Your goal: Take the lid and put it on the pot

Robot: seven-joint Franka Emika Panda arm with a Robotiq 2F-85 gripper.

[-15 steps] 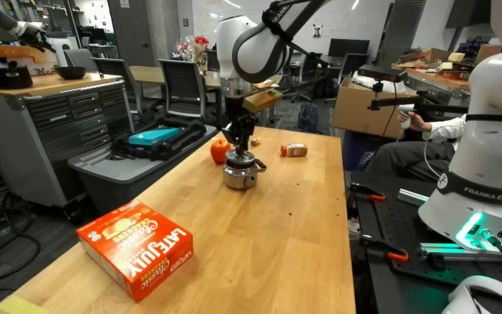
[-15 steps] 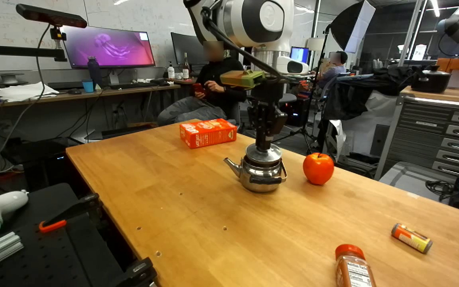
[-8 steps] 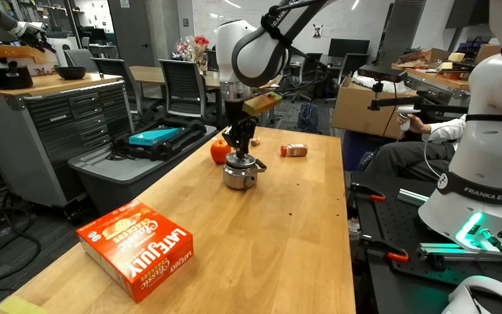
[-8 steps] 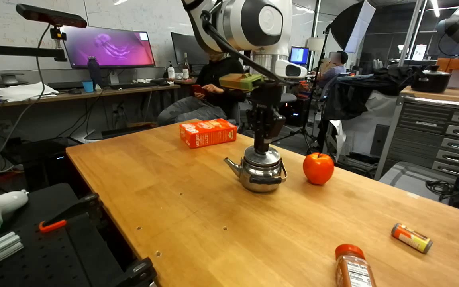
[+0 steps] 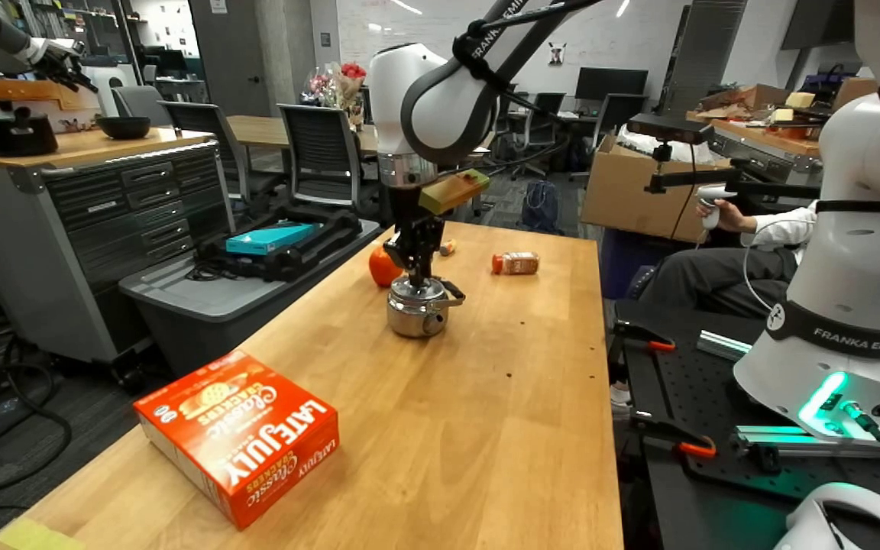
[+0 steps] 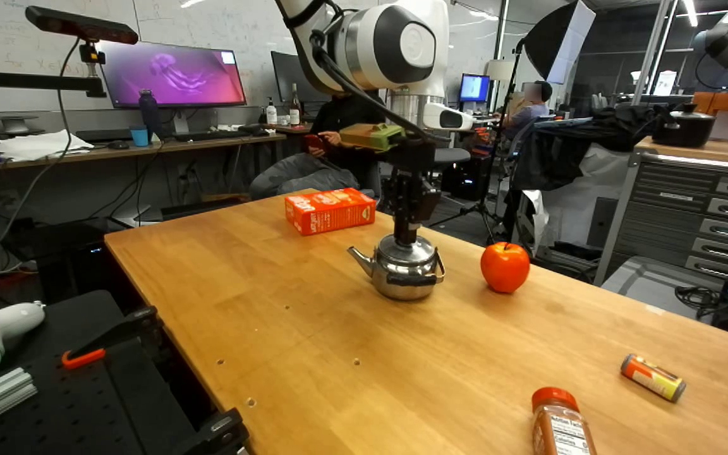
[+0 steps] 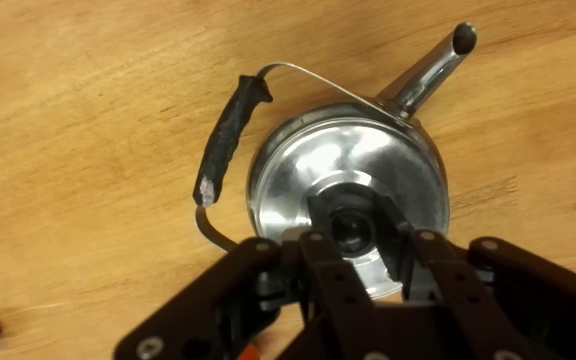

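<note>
1. your gripper [image 7: 352, 212] points straight down over the steel kettle [image 6: 402, 292], its fingers [image 7: 392, 235] drawn in narrow on the black knob [image 7: 352, 232]: you are holding the lid [image 7: 323, 160].
2. that lid lies on top of the kettle, covering its mouth; it looks level in both exterior views.
3. the kettle stands upright on the wooden table [image 6: 275, 379], its black handle [image 7: 225, 140] leaning down to one side.
4. you have a red apple [image 6: 505, 267] just beside the kettle, a gap between them, opposite its spout [image 7: 428, 75].
5. on the handle side, well apart from the kettle, lies a red-capped seasoning jar [image 5: 518, 263].
6. across the kettle from the handle you see a late july cracker box [image 5: 237, 420].
7. on the side away from the kettle's spout, well apart, lies a small orange-and-yellow cylinder [image 6: 653, 377].
8. farthest of these from the kettle, off the table, stands a metal drawer cabinet [image 6: 680, 196].
</note>
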